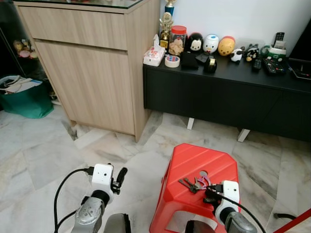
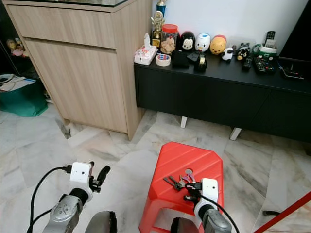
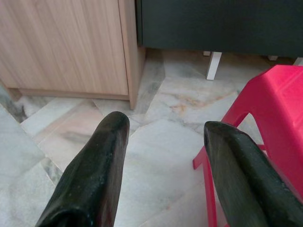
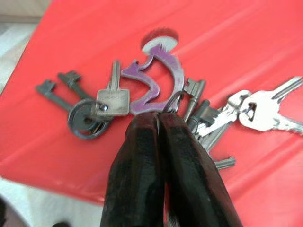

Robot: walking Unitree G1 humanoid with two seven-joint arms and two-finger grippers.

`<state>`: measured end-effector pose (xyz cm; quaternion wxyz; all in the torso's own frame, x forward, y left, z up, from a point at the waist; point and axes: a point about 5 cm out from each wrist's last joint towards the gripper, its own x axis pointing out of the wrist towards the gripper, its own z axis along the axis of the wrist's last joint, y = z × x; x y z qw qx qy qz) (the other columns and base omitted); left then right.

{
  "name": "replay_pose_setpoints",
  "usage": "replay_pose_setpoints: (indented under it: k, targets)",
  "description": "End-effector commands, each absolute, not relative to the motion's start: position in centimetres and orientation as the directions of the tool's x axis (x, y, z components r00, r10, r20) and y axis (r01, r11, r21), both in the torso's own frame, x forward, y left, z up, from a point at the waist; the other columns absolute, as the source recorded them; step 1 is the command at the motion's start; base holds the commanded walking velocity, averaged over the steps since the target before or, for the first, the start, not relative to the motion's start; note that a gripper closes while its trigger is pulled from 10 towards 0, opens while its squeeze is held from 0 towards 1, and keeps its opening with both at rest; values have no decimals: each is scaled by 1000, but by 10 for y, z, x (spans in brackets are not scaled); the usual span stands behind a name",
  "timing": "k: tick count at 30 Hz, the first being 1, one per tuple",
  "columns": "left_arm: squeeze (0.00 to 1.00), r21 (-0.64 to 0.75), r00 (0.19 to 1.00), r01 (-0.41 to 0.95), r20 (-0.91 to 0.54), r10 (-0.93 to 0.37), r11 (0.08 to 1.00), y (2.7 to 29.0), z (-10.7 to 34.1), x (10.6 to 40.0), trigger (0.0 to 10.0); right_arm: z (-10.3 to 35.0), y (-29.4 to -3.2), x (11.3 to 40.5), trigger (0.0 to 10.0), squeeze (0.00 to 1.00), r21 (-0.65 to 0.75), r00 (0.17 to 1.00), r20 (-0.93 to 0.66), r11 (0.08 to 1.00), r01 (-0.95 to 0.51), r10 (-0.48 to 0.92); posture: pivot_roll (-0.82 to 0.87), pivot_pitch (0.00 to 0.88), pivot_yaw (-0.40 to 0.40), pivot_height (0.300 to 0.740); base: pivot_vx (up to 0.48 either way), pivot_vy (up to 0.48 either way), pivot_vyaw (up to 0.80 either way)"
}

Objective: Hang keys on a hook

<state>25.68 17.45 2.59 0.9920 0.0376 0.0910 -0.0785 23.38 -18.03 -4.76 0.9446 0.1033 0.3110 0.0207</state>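
A: What is the robot built like?

B: Two silver metal arms. The left arm [image 1: 89,216] is a rounded grey casing with a white boxy camera block [image 1: 102,175] at the wrist.

A: Any cables?

B: A thin black cable [image 1: 63,187] loops out from the left wrist. The right arm [image 1: 238,224] carries a similar white block [image 1: 230,190] and a black cable behind it.

A: And the fingers?

B: Long matte black fingers [image 3: 92,177], rounded at the tips, with a faintly speckled surface; the right pair of black fingers [image 4: 163,170] looks the same.
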Motion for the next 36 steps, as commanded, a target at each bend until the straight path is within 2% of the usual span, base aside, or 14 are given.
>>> replay_pose_setpoints:
  k: [1,6,9,14,15,16,17,26,36]
  targets:
    - [0,68,971,162,-191,-146,984,176,25,255,10000,-40,-183,241,0,0,171,840,-539,984,46,55,75,0,-61,610,0,0,0]
    - [0,68,971,158,-191,-143,985,177,25,255,10000,-17,-189,261,0,0,61,917,-397,995,81,-50,73,0,-61,610,0,0,0]
    - [0,66,971,158,-192,-143,985,177,24,255,10000,-3,-188,272,0,0,2,950,-307,998,67,-63,72,0,-62,610,0,0,0]
    - [0,60,971,152,-193,-138,986,177,23,255,10000,16,-183,285,0,0,13,977,-200,997,78,-74,73,0,-65,610,0,0,0]
    - [0,60,972,151,-193,-137,987,177,23,255,10000,18,-183,286,7804,0,15,978,-192,996,84,-80,73,0,-66,610,0,0,0]
    - [0,59,972,150,-193,-136,987,177,23,254,10000,19,-183,287,7804,0,16,979,-186,996,89,-84,72,0,-67,610,0,0,0]
    - [0,59,972,149,-193,-136,987,177,23,254,10000,21,-183,288,10000,0,16,980,-181,996,91,-87,71,0,-67,610,0,0,0]
    - [0,50,972,145,-196,-132,988,177,21,254,10000,26,-184,288,10000,0,45,980,-143,988,146,-138,64,0,-67,610,0,0,0]
    - [0,49,970,129,-215,-116,990,180,15,253,10000,4,-184,274,10000,0,30,959,-266,993,113,-101,63,0,-72,675,0,0,0]
